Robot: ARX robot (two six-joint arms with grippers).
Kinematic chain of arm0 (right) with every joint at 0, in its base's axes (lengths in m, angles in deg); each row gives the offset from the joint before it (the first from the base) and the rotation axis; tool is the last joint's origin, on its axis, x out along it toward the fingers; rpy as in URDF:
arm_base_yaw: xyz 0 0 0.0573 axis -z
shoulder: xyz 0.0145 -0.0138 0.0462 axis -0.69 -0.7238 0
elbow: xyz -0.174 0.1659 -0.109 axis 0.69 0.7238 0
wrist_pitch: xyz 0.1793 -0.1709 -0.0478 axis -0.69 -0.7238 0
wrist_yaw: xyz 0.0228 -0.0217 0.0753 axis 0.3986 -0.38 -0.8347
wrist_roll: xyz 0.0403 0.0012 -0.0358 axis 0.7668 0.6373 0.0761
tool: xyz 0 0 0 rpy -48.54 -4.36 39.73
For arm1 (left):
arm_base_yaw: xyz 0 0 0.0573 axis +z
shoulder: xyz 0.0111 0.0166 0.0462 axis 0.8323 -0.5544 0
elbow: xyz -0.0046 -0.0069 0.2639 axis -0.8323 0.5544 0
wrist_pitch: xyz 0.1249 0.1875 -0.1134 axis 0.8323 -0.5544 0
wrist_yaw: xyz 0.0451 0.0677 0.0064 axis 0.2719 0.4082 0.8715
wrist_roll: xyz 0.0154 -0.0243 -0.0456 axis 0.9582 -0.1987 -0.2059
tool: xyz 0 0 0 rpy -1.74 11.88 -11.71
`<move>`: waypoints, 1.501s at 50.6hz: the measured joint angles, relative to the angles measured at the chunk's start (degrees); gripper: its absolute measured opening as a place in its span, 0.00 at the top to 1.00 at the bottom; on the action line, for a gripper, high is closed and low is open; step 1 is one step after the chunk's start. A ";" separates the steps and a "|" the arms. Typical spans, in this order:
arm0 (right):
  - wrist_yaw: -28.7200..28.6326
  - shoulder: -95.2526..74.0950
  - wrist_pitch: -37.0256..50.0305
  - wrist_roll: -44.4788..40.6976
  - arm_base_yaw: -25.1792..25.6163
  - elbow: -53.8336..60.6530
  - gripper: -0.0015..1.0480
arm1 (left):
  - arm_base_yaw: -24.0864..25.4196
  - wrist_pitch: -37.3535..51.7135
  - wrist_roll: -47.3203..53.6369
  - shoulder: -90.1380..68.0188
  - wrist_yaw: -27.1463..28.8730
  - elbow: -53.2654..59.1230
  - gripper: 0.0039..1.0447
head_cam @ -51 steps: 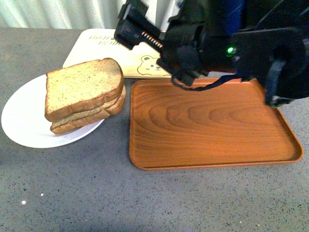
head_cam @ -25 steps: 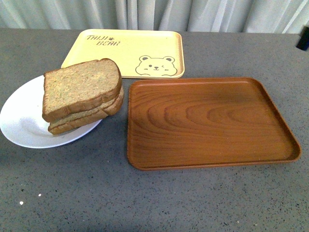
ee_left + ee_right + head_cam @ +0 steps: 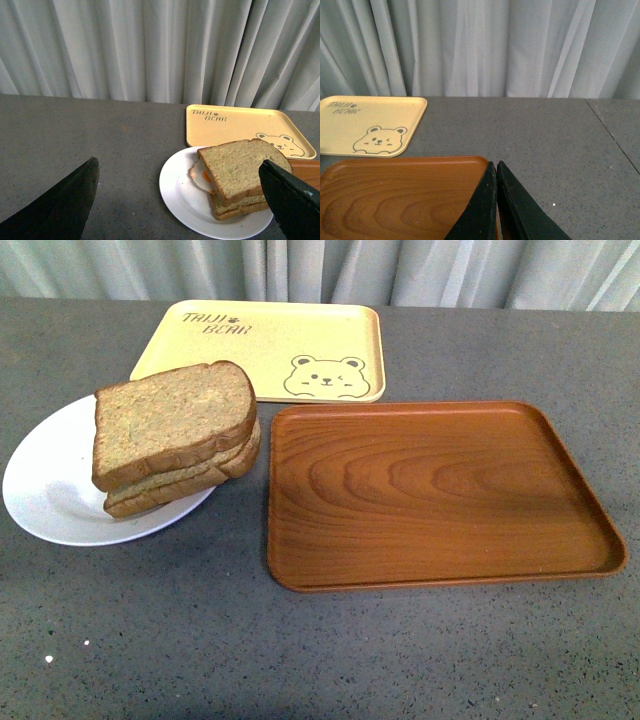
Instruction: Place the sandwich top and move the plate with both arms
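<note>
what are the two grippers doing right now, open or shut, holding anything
Left gripper: open wide, holding nothing.
Right gripper: shut, with nothing in it.

Front view overhead, wrist views low; front, left wrist share plate

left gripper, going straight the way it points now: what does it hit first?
Probably the plate, at its bare rim. The left gripper is open, and the sandwich top sits off toward one finger. Depth is unclear, so it might touch the table short of the plate.
</note>
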 joint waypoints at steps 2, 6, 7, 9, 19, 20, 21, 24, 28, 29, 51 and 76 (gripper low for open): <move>-0.48 1.42 -1.03 0.00 0.26 0.46 0.98 | 0.00 0.00 0.02 0.00 0.00 0.00 0.08; -1.29 4.83 -3.41 0.00 1.05 1.42 0.98 | 0.00 0.00 0.02 0.00 0.00 0.00 0.08; -2.73 5.84 -4.13 0.00 1.95 1.66 0.98 | 0.00 0.00 0.00 0.00 0.00 0.00 0.08; -4.90 8.72 -6.36 -0.02 4.24 2.32 0.98 | 0.00 0.00 0.02 0.00 0.00 0.00 0.08; -5.35 18.88 -14.73 -0.02 5.42 3.76 0.98 | 0.00 0.00 0.00 0.00 0.00 0.00 0.08; -5.38 20.22 -15.87 -0.02 5.42 3.76 0.98 | 0.00 0.00 0.00 0.00 0.00 0.00 0.08; -5.38 21.07 -16.63 -0.02 5.42 3.78 0.98 | 0.33 -0.87 -1.01 -0.61 -1.64 -0.28 0.08; -5.31 23.26 -18.51 -0.02 5.44 3.78 0.98 | 3.48 -11.76 -7.30 -7.30 -13.64 -5.09 0.08; -5.49 26.14 -21.07 -0.02 5.46 3.80 0.98 | 4.20 -15.30 -14.75 -18.64 -21.31 -9.33 0.08; -5.46 26.99 -21.77 -0.02 5.46 3.80 0.98 | 4.20 -14.36 -16.37 -22.10 -22.45 -10.23 0.08; -5.40 40.83 -34.84 -0.02 5.55 3.85 0.98 | 3.98 22.45 -38.40 -75.49 -19.12 -19.23 0.08; -5.40 50.60 -44.48 -0.02 5.55 3.85 0.98 | 7.34 34.56 -46.45 -103.43 -17.97 -26.69 0.08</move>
